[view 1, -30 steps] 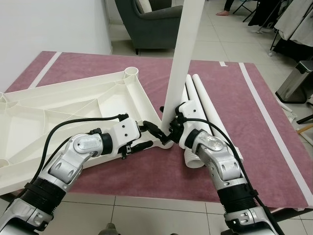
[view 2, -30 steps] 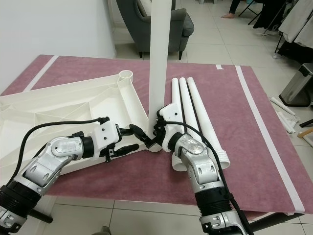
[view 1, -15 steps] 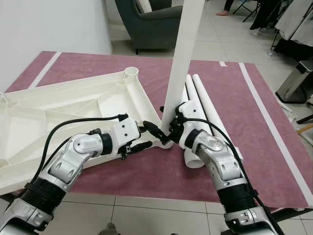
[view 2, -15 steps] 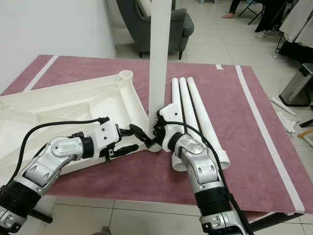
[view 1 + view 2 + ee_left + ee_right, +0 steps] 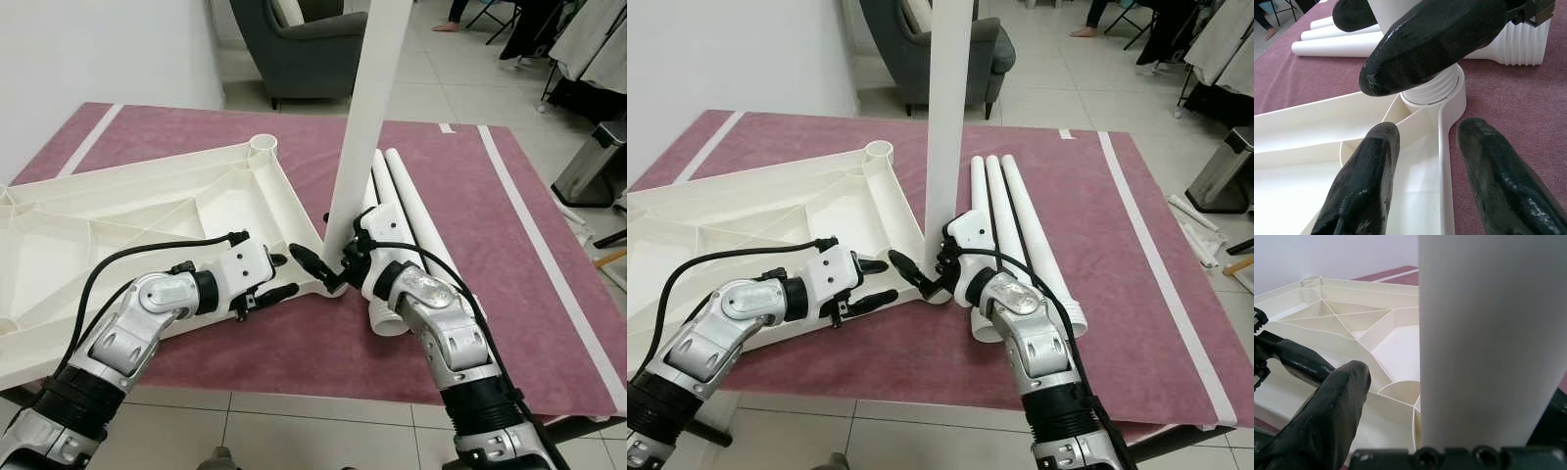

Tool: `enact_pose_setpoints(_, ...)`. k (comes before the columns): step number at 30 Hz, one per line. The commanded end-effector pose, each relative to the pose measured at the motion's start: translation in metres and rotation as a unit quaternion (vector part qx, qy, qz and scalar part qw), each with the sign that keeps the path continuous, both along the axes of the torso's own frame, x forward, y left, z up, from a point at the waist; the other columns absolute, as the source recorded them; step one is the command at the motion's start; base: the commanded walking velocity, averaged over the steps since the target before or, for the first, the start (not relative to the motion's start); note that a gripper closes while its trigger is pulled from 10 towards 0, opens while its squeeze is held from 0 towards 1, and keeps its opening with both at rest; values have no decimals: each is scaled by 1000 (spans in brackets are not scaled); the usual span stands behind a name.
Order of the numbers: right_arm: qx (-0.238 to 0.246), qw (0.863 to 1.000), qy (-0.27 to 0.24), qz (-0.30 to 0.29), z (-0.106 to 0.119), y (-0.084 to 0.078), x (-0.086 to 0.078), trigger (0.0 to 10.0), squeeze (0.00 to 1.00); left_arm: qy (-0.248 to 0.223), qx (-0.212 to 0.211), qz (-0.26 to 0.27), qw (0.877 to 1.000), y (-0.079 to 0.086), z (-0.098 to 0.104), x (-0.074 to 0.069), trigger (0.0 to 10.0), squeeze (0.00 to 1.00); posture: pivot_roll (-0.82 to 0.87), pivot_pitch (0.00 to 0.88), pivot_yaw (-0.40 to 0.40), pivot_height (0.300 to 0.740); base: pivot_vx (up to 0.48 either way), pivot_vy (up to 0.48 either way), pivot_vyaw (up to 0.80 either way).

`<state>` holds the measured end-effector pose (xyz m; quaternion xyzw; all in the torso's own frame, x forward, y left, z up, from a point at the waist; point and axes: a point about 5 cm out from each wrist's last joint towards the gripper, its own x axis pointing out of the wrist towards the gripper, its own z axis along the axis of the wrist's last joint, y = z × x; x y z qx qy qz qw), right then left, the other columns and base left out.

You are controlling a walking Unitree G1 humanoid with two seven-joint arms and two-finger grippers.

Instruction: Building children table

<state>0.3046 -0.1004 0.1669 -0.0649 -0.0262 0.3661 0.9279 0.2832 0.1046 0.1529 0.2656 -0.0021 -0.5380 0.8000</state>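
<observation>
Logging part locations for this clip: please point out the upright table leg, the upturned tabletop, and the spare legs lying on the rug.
upright table leg [image 5: 945, 108], right eye view, middle of its shaft.
upturned tabletop [image 5: 147, 211], left eye view, ribbed underside.
spare legs [image 5: 1019, 220], right eye view, shaft of the outermost one.

Upright leg [image 5: 364, 117] and three loose legs [image 5: 1014, 220] flanking open rug [image 5: 509, 245].

The upturned tabletop [image 5: 147, 211] and the upright leg [image 5: 367, 108] look like smooth white matt plastic. The rug [image 5: 490, 225] is napped maroon cloth. The floor tiles [image 5: 294, 431] are glossy. The armchair [image 5: 304, 49] is grey fabric.
</observation>
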Motion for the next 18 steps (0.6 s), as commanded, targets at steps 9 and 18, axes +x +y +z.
enact_pose_setpoints(9,-21,1000,-5,9,-1,3,0,10000,0,27,14,54,998,3,-12,7,10000,0,59,0,0,740,0,0,0)
enact_pose_setpoints(18,-73,996,3,55,-4,-13,-9,10000,0,32,21,40,998,-5,-13,9,10000,0,54,100,-3,740,0,0,0)
